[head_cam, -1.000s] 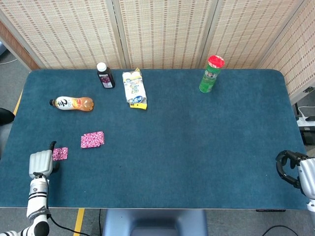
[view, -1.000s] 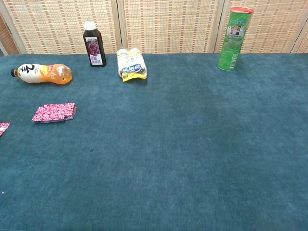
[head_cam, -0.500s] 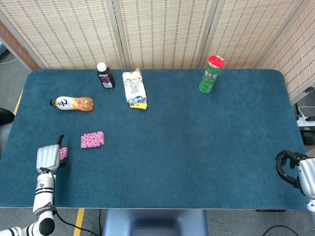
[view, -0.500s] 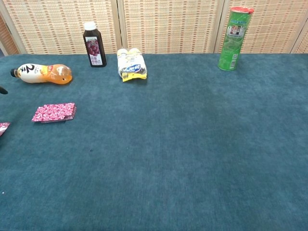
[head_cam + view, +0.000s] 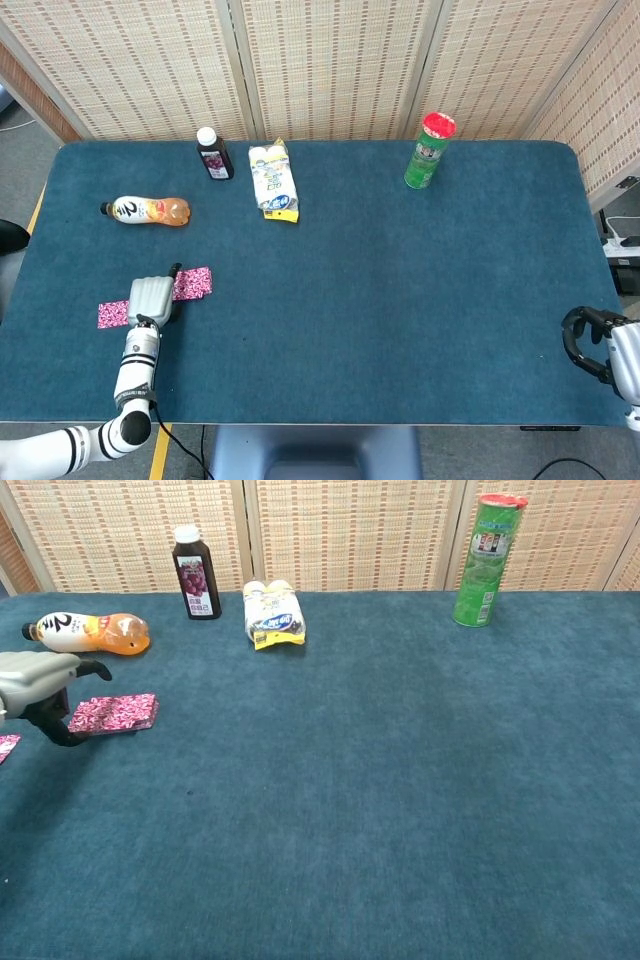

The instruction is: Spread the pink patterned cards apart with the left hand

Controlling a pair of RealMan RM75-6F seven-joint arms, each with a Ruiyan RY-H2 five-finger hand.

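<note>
At the far left of the desk [image 5: 400, 300] a single pink card [image 5: 112, 314] is lying by itself, already drawn off from the rest, which suggests the spreading is under way. Just right of it the left hand [image 5: 150, 297] is hovering low between that card and the pink patterned cards [image 5: 190, 283], its pale back facing up and its fingers [image 5: 88, 666] drooping toward the near edge of the stack; whether they are touching the stack I cannot tell, and they are holding nothing that I can see, looking loosely apart. It seems to be placing itself there to press on the top card and slide it sideways. Behind the stack an orange drink bottle [image 5: 146, 210] is lying on its side, with a dark juice bottle [image 5: 212, 153] and a yellow snack packet [image 5: 273, 180] further along, and a green canister [image 5: 429, 150] standing well off toward the back right, all clear of the work. At the far right edge the right hand [image 5: 605, 348] is resting idle with fingers curled in on nothing. Compared with a second ago, the left hand is no longer at the desk's left edge beside the lone card; it has crossed over it to the stack, and only now is it showing in the chest view
</note>
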